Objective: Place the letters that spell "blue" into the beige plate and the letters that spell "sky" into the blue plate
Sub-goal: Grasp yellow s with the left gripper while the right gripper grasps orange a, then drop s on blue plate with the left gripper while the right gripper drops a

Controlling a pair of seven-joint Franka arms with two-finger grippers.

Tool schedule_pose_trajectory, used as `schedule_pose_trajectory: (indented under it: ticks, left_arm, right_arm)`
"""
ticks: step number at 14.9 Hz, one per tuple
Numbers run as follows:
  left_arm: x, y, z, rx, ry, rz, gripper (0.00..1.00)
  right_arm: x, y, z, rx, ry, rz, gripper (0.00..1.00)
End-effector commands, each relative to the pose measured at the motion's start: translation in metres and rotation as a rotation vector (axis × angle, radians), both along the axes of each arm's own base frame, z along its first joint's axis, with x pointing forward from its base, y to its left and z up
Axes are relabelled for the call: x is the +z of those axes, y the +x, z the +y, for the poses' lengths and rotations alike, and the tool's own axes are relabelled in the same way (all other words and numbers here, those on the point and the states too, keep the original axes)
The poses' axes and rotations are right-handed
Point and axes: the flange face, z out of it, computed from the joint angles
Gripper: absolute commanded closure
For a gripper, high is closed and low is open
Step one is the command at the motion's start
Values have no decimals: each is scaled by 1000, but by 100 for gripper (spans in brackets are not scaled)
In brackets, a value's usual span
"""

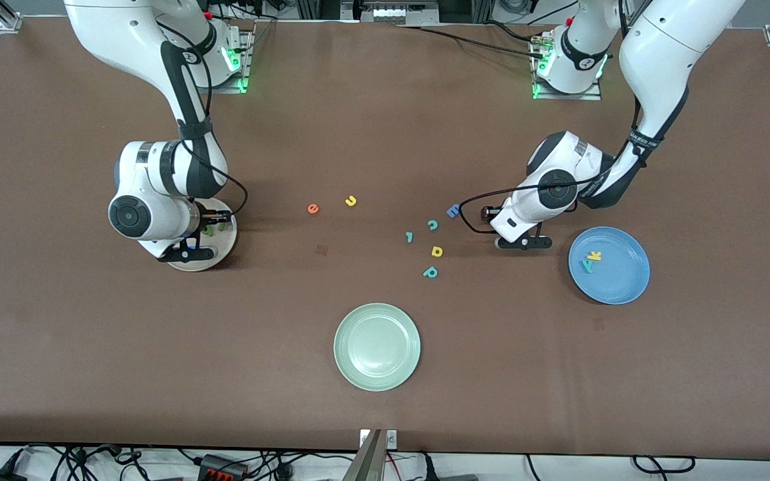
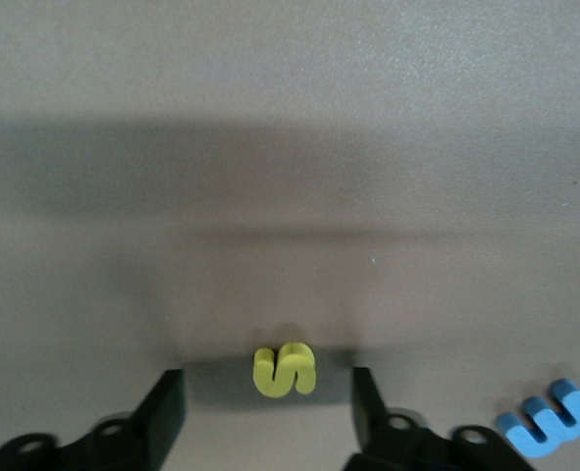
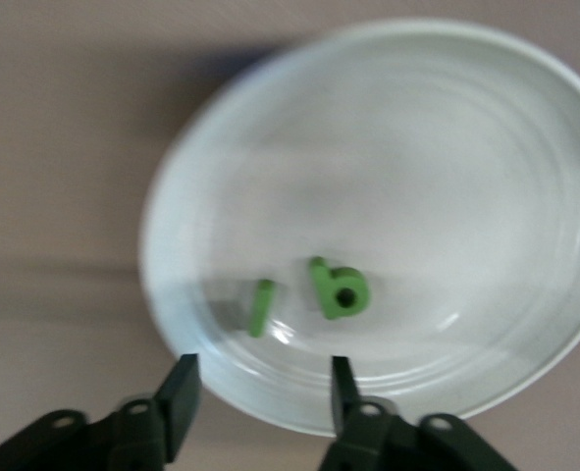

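Two arms reach down to the brown worktop [image 1: 385,133]. In the front view, the right tool [image 1: 214,224] hangs over the beige plate [image 1: 214,257] at the right arm's end. The left tool [image 1: 492,224] sits low beside the blue plate [image 1: 622,280], toward the middle of the worktop. That plate holds a yellow k [image 1: 595,255] and a teal y [image 1: 587,266]. An orange e [image 1: 313,209] and a yellow u [image 1: 351,200] lie near the middle. Toward the left arm's end of them lies a loose cluster: blue E [image 1: 452,211], teal c [image 1: 432,225], a small teal piece [image 1: 410,236], yellow d-like letter [image 1: 436,251] and teal p [image 1: 430,272]. A pale green plate [image 1: 398,374] sits nearest the camera, nothing on it.

In the left wrist view, the left tool [image 2: 268,397] stands spread, with the yellow s [image 2: 286,370] on the worktop between its fingers [image 2: 167,407], not pinched. The blue E [image 2: 550,419] lies just beside.

In the right wrist view, the right tool [image 3: 260,392] is spread and holds nothing, poised over the plate's [image 3: 486,118] rim. Inside lie the green b [image 3: 339,287] and green l [image 3: 261,306], close together but apart.
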Motion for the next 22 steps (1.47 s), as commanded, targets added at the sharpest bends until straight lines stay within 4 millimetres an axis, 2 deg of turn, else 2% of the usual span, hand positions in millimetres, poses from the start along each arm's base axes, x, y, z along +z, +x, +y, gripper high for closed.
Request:
schedule_pose_trajectory:
  ticks: [1,2,3,5,7,8,11,15,17,18,20,22]
  left_arm:
    - [-1,2,2,-25,18,-37,43]
    - [-1,2,0,-28,17,-39,50]
    - [-1,2,-1,-29,17,-39,56]
    - [0,3,-1,-31,17,-41,70]
    - [1,3,-2,-32,16,-44,89]
    - [3,4,-2,-33,16,-47,92]
    - [15,14,4,-31,33,-48,93]
    - [74,55,20,-76,137,27,92]
    - [98,76,40,-132,151,66,92]
    - [105,87,61,-154,138,70,92]
    - [109,102,108,-212,97,71,91]
    - [102,109,153,-239,72,80,90]
  right_arm:
    - [16,-9,71,62,76,-23,0]
    - [16,-16,101,77,107,-44,0]
    - [15,-19,119,98,116,-74,0]
    - [7,-28,151,142,109,-117,0]
    - [-6,-39,175,104,71,-140,0]
    - [-13,-45,185,110,60,-144,0]
    - [-32,-59,211,155,39,-180,0]
    - [-39,-66,223,97,15,-205,0]
    - [-42,-75,232,53,-4,-195,0]
    - [-42,-77,234,38,-7,-194,0]
    - [-44,-80,234,5,-19,-190,4]
    - [-49,-86,234,1,-23,-176,8]
